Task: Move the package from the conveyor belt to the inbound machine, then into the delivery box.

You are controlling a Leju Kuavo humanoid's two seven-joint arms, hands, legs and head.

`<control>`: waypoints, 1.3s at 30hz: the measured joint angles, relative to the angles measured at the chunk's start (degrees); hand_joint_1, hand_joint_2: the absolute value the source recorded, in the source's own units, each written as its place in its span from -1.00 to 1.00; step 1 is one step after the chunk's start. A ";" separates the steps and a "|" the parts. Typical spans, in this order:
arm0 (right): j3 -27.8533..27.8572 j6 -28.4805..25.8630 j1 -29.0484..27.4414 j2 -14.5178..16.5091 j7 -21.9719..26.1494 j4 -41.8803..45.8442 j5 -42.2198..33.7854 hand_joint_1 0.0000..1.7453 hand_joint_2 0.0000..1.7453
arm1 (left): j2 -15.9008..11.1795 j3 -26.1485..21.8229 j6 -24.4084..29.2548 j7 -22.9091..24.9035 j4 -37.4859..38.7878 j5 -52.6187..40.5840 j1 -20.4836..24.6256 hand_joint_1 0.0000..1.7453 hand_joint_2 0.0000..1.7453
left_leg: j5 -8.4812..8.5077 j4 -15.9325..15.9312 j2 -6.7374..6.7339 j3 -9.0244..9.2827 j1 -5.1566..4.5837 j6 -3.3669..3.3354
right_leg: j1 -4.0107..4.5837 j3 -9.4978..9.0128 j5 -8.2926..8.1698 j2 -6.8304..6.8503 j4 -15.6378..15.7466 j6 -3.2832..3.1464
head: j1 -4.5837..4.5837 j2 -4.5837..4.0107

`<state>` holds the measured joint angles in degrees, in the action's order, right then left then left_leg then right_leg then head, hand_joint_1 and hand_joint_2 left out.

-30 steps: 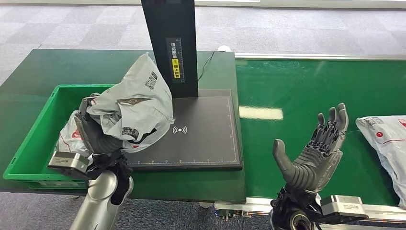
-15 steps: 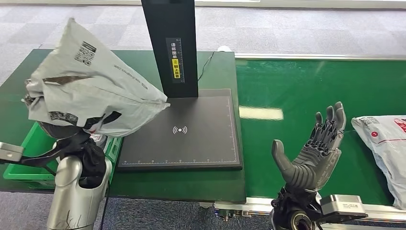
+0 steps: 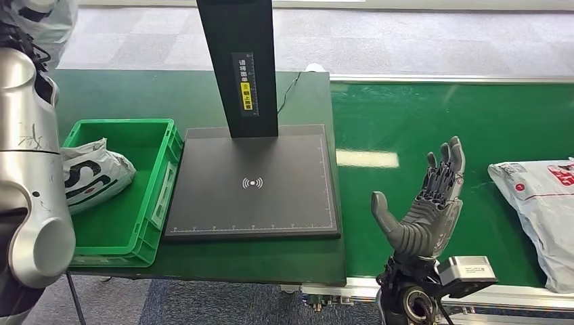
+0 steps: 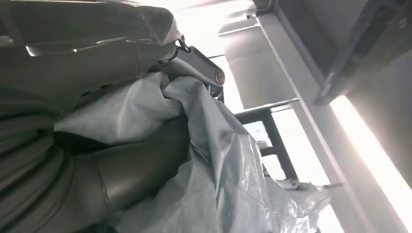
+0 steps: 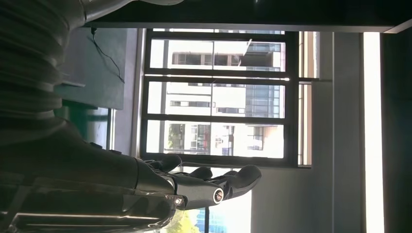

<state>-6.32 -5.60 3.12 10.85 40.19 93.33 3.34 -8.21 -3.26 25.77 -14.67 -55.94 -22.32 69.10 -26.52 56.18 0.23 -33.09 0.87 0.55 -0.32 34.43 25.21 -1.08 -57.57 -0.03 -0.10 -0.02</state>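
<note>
Gripping a grey package (image 4: 214,165), the left hand (image 4: 97,160) was raised high at the far left, with its fingers (image 4: 194,68) and thumb wrapped around the crumpled plastic in the left wrist view. In the head view, the silver left arm (image 3: 27,176) ran up the left edge, and a corner of the held package showed at the top left, above and behind the green box (image 3: 152,203). The box stood on the dark green table (image 3: 115,95), just beside the left edge of the black scanning pad (image 3: 271,203). A second grey bag (image 3: 91,172) with red and black print lay inside the box against its left side. A black post (image 3: 237,61) bearing a yellow label rose from the back of the pad. To the right of the table ran the green conveyor belt (image 3: 420,115). The right hand (image 3: 423,210) was held palm up above the near edge of the belt, fingers spread and holding nothing. A further grey package (image 3: 541,210) with a red mark lay flat on the belt at the far right, well apart from the right hand.
</note>
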 joint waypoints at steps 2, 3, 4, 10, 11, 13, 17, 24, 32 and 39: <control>0.08 0.00 -0.01 0.06 0.00 -0.21 0.17 -1.00 1.00 | -0.41 -0.05 0.32 1.11 3.15 -2.93 0.80 1.00 1.00 | 0.00 0.00 0.07 -0.06 0.00 0.00 | 0.00 0.03 0.01 0.03 0.00 0.01 | 0.01 0.00; 0.15 0.00 -0.04 0.11 0.00 -0.27 0.23 -1.00 1.00 | -0.57 -0.06 0.39 1.64 4.60 -4.34 1.15 1.00 1.00 | -0.01 0.00 0.07 -0.08 0.00 0.01 | -0.01 0.05 0.01 0.03 0.00 0.01 | 0.01 0.00; 0.22 0.00 -0.07 0.19 0.00 -0.28 0.27 -1.00 1.00 | -0.68 -0.06 0.43 2.11 5.96 -5.61 1.45 1.00 1.00 | -0.01 0.00 0.08 -0.09 0.00 0.01 | -0.01 0.06 0.01 0.03 0.00 0.01 | 0.01 0.00; 0.52 0.00 -0.19 0.46 0.00 -0.29 0.35 -1.00 1.00 | -0.88 -0.06 0.46 2.97 11.49 -8.39 2.06 1.00 1.00 | -0.01 0.01 0.10 -0.12 -0.01 0.01 | -0.01 0.07 0.00 0.05 0.01 0.01 | 0.01 0.00; 0.56 0.00 -0.22 0.47 0.00 -0.29 0.36 -1.00 1.00 | -0.88 -0.06 0.46 2.98 11.96 -8.47 2.09 1.00 1.00 | -0.01 0.01 0.09 -0.12 -0.01 0.01 | -0.01 0.07 0.00 0.05 0.01 0.01 | 0.01 0.00; 0.63 0.00 -0.31 0.48 0.00 -0.28 0.38 -1.00 1.00 | -0.90 -0.06 0.46 2.98 12.83 -8.77 2.25 1.00 1.00 | -0.01 0.01 0.09 -0.12 -0.01 0.01 | -0.01 0.08 0.00 0.05 0.01 0.01 | 0.00 0.00; 0.75 0.00 -0.74 0.48 0.00 -0.25 0.44 -1.00 1.00 | -1.19 -0.29 0.44 2.75 15.10 -9.93 2.81 1.00 1.00 | -0.01 0.00 0.09 -0.12 0.00 0.01 | 0.00 0.09 0.00 0.05 0.00 0.01 | 0.00 0.00; 0.91 -0.17 -1.75 0.48 0.00 0.12 0.58 -1.00 1.00 | -1.84 -2.25 0.04 0.45 18.01 -11.14 2.94 1.00 1.00 | -0.01 0.00 0.09 -0.13 0.00 0.01 | -0.01 0.09 0.01 0.06 0.00 0.01 | 0.01 0.00; 1.31 -0.25 -2.14 0.48 0.00 0.42 0.62 -1.00 1.00 | -2.20 -3.20 -0.13 0.26 19.39 -11.65 2.92 1.00 1.00 | -0.01 0.01 0.10 -0.14 -0.01 0.01 | -0.01 0.09 0.00 0.06 0.01 0.01 | 0.01 0.00; 1.57 -0.58 -2.49 0.48 0.01 0.90 0.69 -1.00 1.00 | -2.50 -4.16 -0.69 -0.86 20.23 -11.94 1.61 1.00 1.00 | 0.00 0.00 0.10 -0.14 0.00 0.01 | -0.01 0.10 0.01 0.06 0.00 0.01 | 0.01 0.00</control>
<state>-4.74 -6.18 0.64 11.32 40.20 94.23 4.03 -10.71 -7.42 25.08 -15.53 -35.71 -34.26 70.71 -26.52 56.18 0.33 -33.23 0.87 0.56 -0.33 34.54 25.21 -1.03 -57.57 -0.02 -0.09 -0.02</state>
